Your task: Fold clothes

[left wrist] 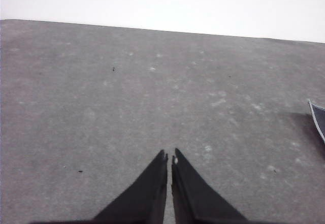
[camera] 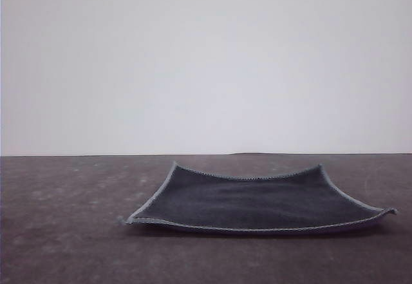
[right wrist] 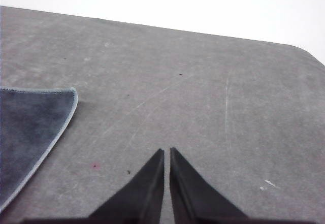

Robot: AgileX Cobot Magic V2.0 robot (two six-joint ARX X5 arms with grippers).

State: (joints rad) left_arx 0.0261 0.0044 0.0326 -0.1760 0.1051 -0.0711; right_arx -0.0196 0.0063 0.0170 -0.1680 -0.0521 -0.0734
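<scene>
A dark charcoal-grey cloth [camera: 257,200] with light stitched edging lies spread flat on the grey bench [camera: 64,232], corners curling slightly upward. The left end effector [left wrist: 169,159] and right end effector [right wrist: 167,153] hover over bare bench beside it, fingers pressed nearly together, holding nothing.

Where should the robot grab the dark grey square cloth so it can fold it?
Probably by a curled-up near corner of the dark grey square cloth: the corners lift off the brown table, leaving room for a finger underneath. The right gripper, shut now, could come in from the cloth's right side.
</scene>
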